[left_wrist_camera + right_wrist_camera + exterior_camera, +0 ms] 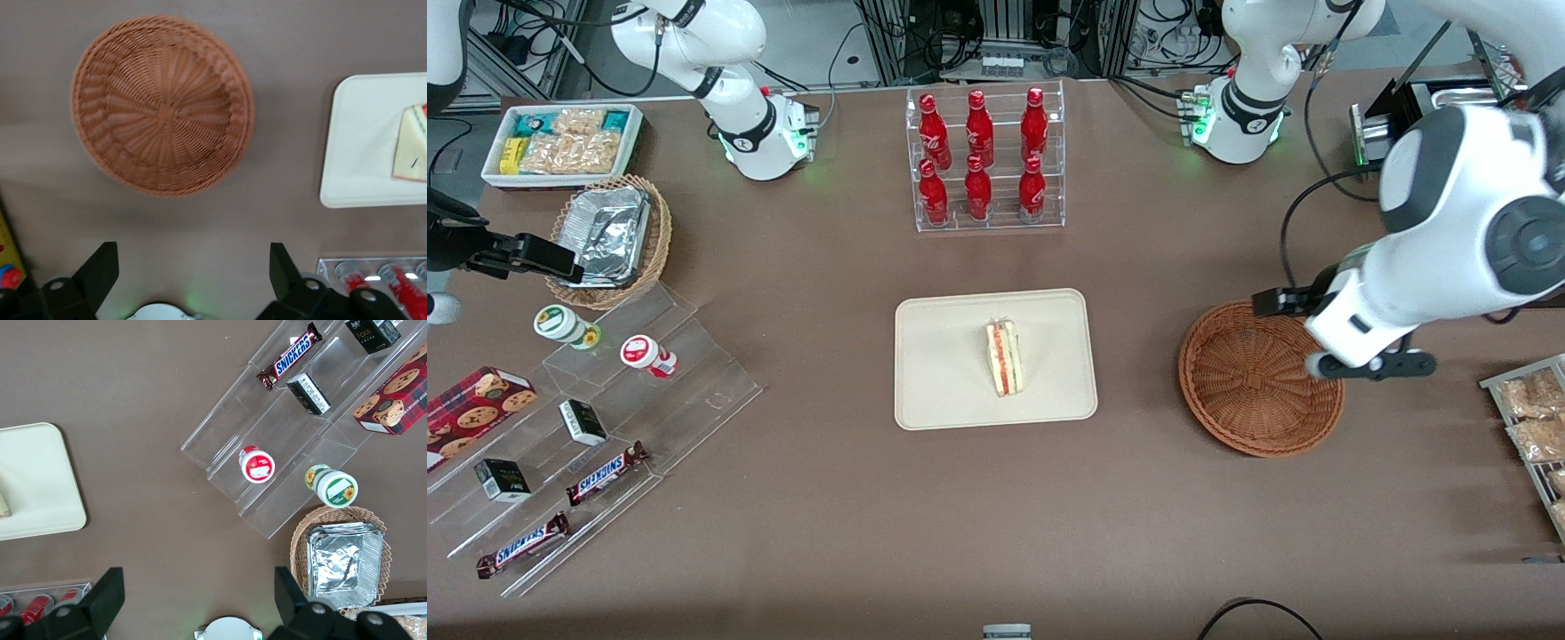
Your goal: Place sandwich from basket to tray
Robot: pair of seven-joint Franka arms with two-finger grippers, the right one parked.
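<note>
sandwich on tray, tabletop ctr | basket empty | gripper spread, holding nothing, above basket | sandwich prob. light, soft, slick wrap; pinch flat bread faces gently

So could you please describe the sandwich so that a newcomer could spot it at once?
Find the cream tray at mid-table, nearer the camera than the rack of red bottles. The sandwich lies on it: a pale wedge with a red filling stripe. The open pincer hovers by the empty wicker basket.
</note>
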